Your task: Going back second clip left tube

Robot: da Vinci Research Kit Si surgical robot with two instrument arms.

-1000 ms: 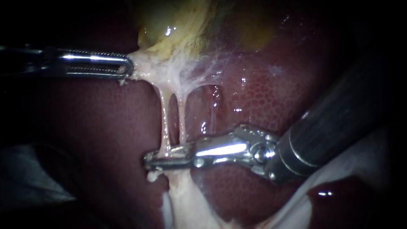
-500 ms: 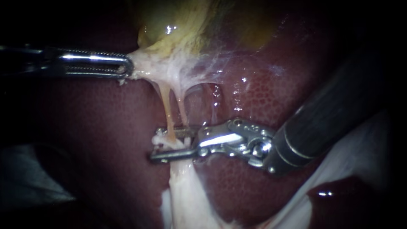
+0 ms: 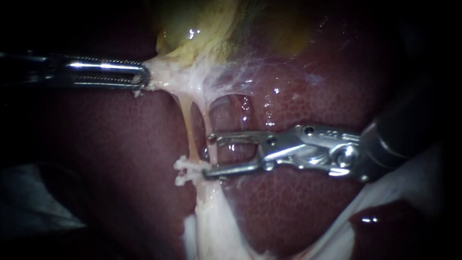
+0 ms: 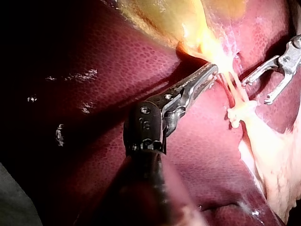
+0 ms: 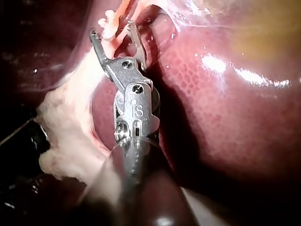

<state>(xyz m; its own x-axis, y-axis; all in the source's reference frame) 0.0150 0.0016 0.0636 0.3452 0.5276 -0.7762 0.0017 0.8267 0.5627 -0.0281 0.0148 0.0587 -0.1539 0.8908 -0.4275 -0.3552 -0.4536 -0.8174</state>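
Endoscope view, right instrument (image 3: 208, 156): pincer wide, holding nothing, just right of the left tube (image 3: 190, 137).
Left instrument (image 3: 143, 77): pincer clamped on pale tissue (image 3: 171, 79) above that tube.
Gallbladder (image 3: 202, 24): higher still, above the tube.

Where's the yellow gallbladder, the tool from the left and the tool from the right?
gallbladder (image 3: 202, 24): endoscope view, on its yellow wall.
left instrument (image 3: 143, 77): endoscope view, at its tip, clamped on pale tissue (image 3: 168, 79).
right instrument (image 3: 208, 155): endoscope view, in the gap between its open tips.
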